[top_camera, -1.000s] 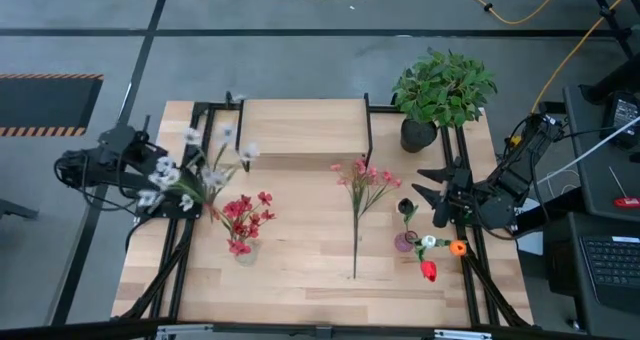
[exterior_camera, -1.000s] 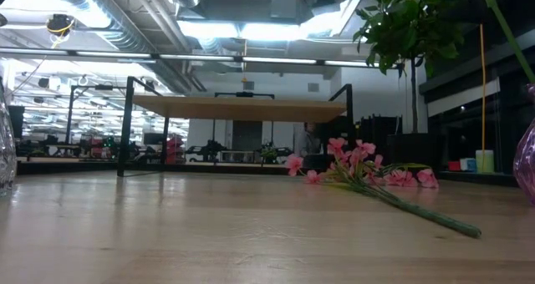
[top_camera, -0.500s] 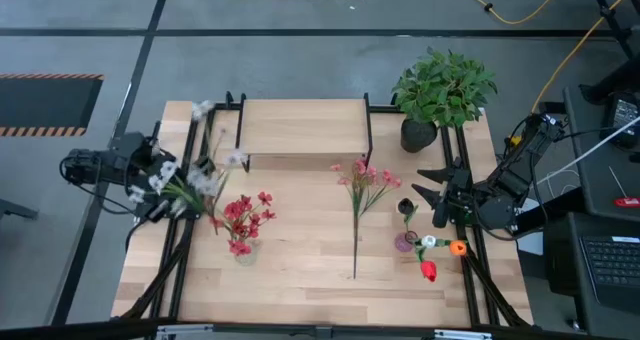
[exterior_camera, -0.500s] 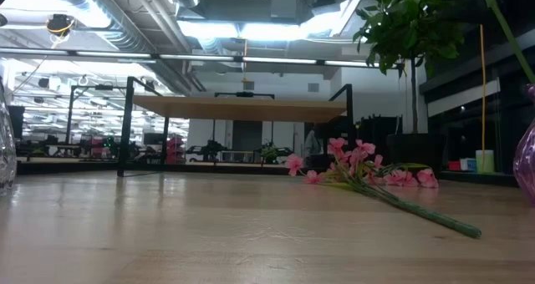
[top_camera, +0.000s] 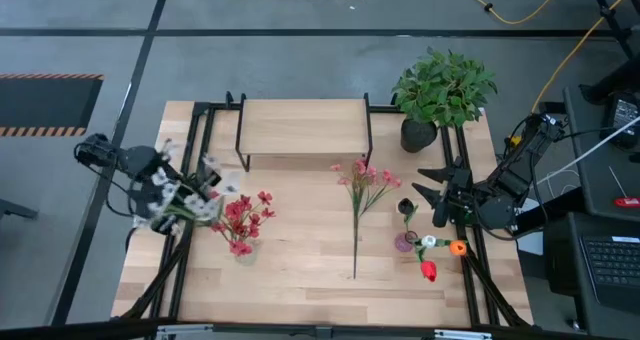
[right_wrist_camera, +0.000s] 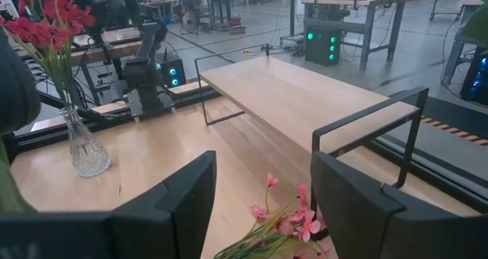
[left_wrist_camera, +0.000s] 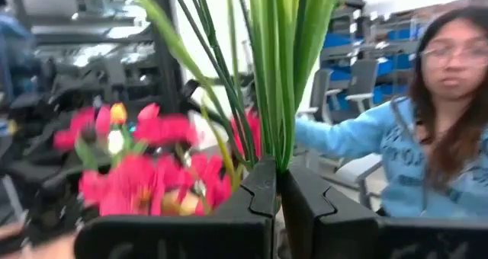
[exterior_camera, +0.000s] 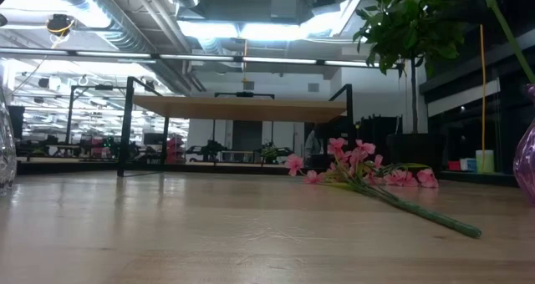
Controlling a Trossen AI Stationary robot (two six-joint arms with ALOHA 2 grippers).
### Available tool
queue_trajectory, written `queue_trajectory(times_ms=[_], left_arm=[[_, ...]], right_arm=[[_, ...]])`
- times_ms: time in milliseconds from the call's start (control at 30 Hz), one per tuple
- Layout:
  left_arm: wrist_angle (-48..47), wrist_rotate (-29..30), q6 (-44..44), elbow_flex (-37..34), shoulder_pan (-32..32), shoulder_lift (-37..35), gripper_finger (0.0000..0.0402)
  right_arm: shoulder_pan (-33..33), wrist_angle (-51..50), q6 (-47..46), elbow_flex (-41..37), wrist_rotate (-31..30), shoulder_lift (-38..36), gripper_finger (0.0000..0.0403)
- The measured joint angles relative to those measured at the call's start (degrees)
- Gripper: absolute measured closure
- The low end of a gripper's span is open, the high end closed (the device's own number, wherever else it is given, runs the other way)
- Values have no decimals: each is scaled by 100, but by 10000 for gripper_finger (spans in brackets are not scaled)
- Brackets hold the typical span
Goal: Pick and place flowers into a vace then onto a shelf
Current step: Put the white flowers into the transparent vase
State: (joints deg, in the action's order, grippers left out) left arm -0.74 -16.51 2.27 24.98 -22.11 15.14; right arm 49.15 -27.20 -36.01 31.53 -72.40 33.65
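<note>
While clamped on white flowers (top_camera: 172,193), left gripper (left_wrist_camera: 278,184) hovers (table's left edge) | right gripper (top_camera: 428,194) spread, empty

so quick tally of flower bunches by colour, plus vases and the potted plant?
Red flowers: 1
Pink flowers: 1
White flowers: 1, in left gripper
Mixed flowers: 1
Clear vase: 1
Purple vase: 1
Potted plant: 1
Total: 7

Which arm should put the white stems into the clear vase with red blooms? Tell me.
Left, probably. The left gripper is shut on the white flowers right beside the clear vase; the right gripper waits open across the table.
</note>
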Motion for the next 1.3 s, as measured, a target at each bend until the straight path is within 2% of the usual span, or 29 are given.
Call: queue_trajectory(times_ms=[100,300,500,733,933,1300], left_arm=[[225,441,6,-199,-273,2,398],[528,575,22,-311,-722,-1,398],[534,995,183,-311,-1074,35,398],[523,1566,466,-311,-1402,429,398],[570,1750,512,-311,-1541,717,398],[549,1952,509,-311,-1650,774,398]], right_arm=[[0,16,2,0,-2,0,186],[0,24,-131,0,-2,-2,186],[0,24,-135,0,-4,-1,186],[0,15,-129,0,-9,0,186],[0,15,-129,0,-9,-2,186],[0,19,-136,0,-6,-2,186]])
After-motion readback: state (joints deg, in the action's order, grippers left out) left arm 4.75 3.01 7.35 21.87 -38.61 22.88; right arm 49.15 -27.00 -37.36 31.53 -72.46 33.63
